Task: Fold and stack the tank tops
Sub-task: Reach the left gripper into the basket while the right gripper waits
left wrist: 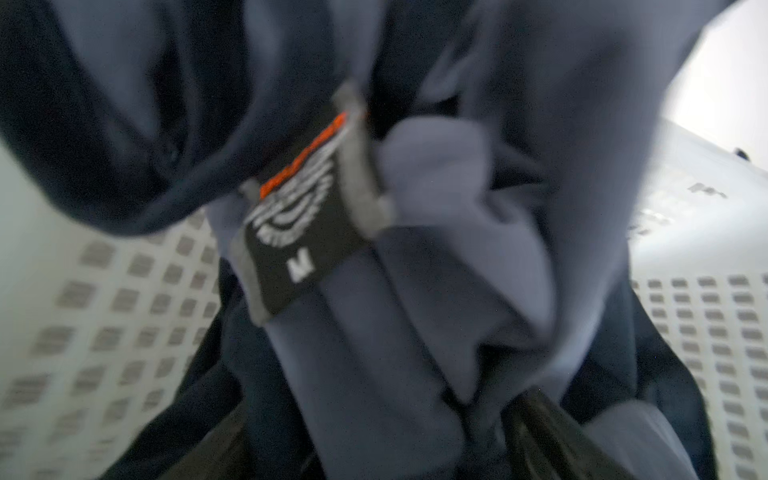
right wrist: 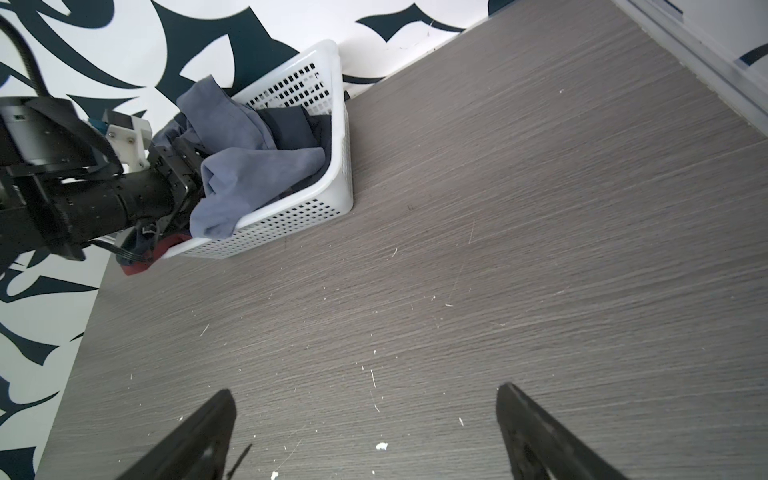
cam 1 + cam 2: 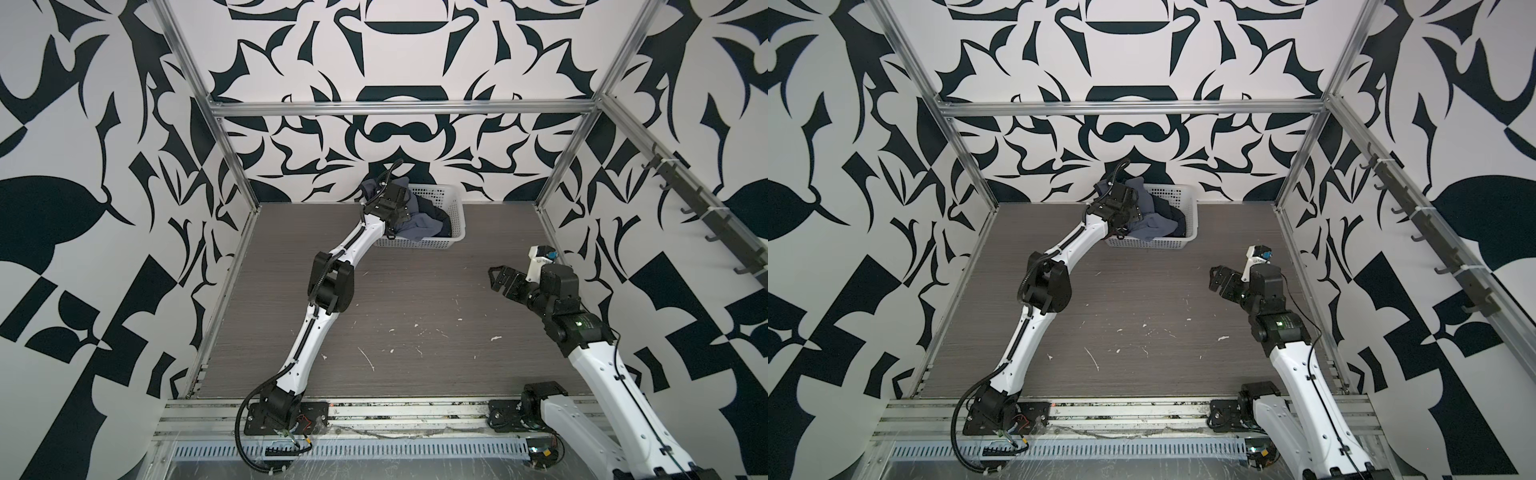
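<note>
Both tops are lying crumpled in the basket (image 3: 451, 195), which is sitting at 12 o'clock on the table (image 3: 415, 299), hard against the far wall. The grey top (image 3: 419, 230) is riding uppermost and bunching above the rim toward 10 o'clock. The navy top (image 3: 436, 208) is showing beneath it toward 2 o'clock, and its red trim (image 2: 137, 266) is hanging over the basket end where your left arm is crossing the rim. Your left gripper (image 1: 374, 440) is sitting down in the pile. Its dark fingers (image 1: 540, 432) are flanking a fold of grey cloth, and the view is blurring, but they are still standing apart, not yet pinching it. A black label (image 1: 307, 216) marked M is showing close ahead. Your right gripper (image 3: 498, 278) is hovering at 3 o'clock over bare table, well apart from the basket, jaws spread wide and holding nothing.
</note>
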Available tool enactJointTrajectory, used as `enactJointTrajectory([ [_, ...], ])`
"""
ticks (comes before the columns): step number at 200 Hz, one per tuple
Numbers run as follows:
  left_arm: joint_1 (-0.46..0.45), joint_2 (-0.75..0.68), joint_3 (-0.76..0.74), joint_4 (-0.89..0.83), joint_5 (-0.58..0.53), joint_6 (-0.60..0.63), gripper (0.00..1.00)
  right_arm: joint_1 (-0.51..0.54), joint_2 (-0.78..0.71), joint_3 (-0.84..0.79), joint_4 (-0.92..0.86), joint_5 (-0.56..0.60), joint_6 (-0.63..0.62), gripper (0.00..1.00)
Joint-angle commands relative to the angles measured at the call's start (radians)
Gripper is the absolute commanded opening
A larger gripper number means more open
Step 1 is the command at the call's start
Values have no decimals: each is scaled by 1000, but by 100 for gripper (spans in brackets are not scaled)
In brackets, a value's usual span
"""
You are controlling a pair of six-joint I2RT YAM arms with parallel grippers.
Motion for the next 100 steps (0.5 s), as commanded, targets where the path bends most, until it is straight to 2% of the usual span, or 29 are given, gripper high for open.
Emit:
enactJointTrajectory([
  [1, 40, 1, -22, -47, -65, -3, 70, 5, -19, -1, -7, -3, 4, 99],
  [30, 94, -75, -168, -41, -116, 40, 68, 4, -20, -14, -6, 1, 5, 100],
  [66, 196, -214, -400, 21, -74, 102, 68, 5, -21, -34, 6, 2, 15, 99],
  [100, 294, -353, -602, 79, -85, 187, 71, 5, -21, -46, 12, 3, 16, 100],
])
